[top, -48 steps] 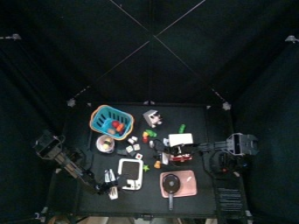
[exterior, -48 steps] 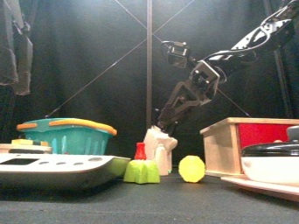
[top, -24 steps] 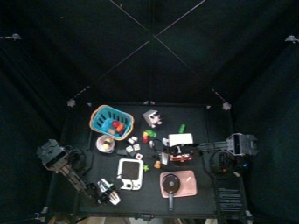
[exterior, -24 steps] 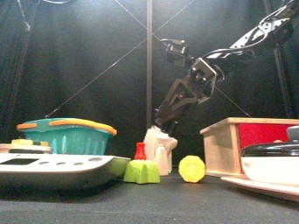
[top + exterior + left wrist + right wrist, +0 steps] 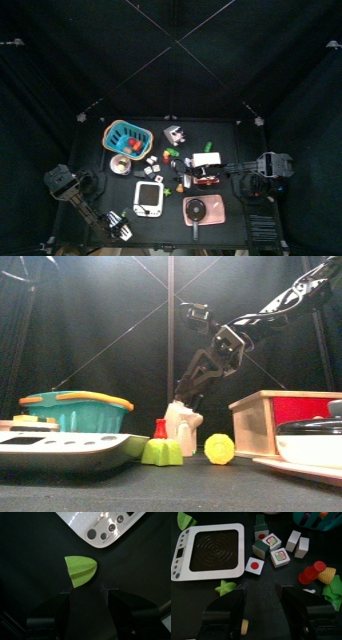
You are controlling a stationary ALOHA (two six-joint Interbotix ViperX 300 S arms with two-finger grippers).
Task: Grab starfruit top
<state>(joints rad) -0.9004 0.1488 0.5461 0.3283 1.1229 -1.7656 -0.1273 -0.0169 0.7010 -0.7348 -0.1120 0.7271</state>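
Starfruit sits near the middle of the table, just right of the white device, with a yellow round piece just beside it on the right. In the left wrist view the starfruit lies flat just ahead of the left pincer, jaws spread wide with nothing between them, not touching it; the white device is further beyond. Left arm is at the table's near-left corner, left pincer. Right pincer hangs over the table's middle, jaws apart and empty, above the small blocks and a red piece. Teal basket stands far left, wooden box right.
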